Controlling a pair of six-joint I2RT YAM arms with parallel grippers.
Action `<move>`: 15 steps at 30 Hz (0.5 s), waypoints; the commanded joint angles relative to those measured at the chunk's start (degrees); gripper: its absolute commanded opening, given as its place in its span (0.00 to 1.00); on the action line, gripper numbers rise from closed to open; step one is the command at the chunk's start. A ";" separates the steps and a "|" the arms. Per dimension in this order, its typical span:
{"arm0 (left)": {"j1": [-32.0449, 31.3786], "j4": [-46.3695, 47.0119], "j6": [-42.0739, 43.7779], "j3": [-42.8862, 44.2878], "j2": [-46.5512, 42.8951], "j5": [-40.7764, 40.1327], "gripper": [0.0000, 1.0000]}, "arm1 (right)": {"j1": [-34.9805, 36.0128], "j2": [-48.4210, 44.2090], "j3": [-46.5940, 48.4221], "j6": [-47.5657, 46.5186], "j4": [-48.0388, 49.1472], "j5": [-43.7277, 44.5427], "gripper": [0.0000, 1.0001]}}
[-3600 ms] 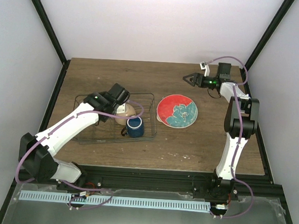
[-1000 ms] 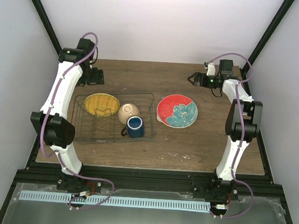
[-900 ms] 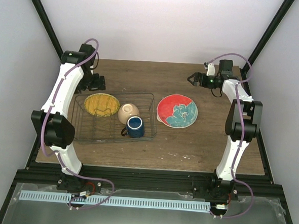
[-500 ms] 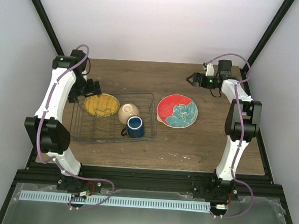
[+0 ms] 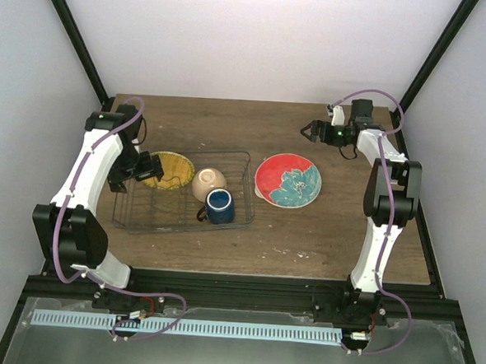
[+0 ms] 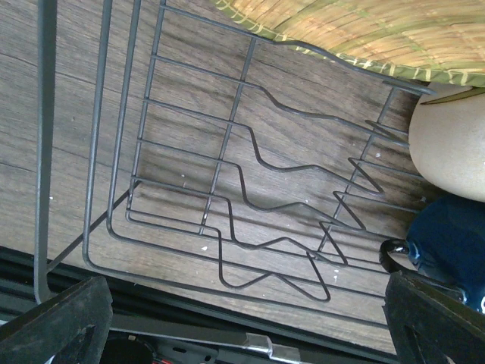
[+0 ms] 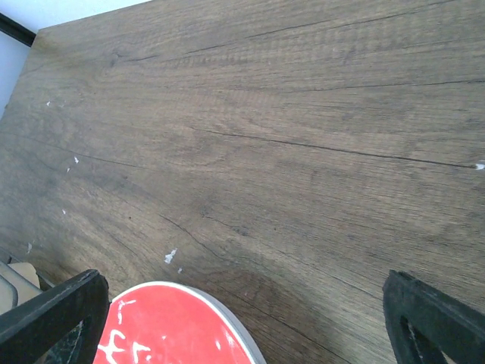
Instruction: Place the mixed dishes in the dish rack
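Two grippers: both have their fingers spread wide, with nothing between them.
Left gripper (image 5: 151,168): hangs over the left end of the dish rack, at the left edge of the yellow plate. Whether it touches the plate cannot be told from the top view. In the left wrist view its dark fingers sit in the lower corners of the frame, with only wire and wood between them.
Right gripper (image 5: 308,130): is held over bare wood in the upper right of the top view, well apart from every dish.
Dish rack (image 5: 182,228): stands on the table (image 5: 339,237), left of centre in the top view. Its bent wire dividers fill most of the left wrist view.
Yellow-orange grid-patterned plate (image 5: 173,171): is inside the rack at its upper left corner. Whether it lies flat or leans cannot be told.
Small cream bowl (image 5: 209,180): is in the rack, right of the yellow plate and just above the mug.
Dark blue mug (image 5: 219,206): is in the rack's lower right part, mouth down, just beside the bowl.
Red plate with teal flower (image 5: 288,181): lies flat on the table just right of the rack, outside it. Its rim shows at the lower left of the right wrist view.
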 commanded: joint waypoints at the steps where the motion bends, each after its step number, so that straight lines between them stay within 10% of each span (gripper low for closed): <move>1: 0.00 5.18 -0.70 -2.74 -1.01 1.69 1.00 | 1.08 0.44 2.78 -0.10 -0.68 -0.33 1.00; 15: -1.65 17.21 1.97 -4.21 6.38 1.73 1.00 | 1.28 0.17 2.81 -0.85 -1.35 0.86 1.00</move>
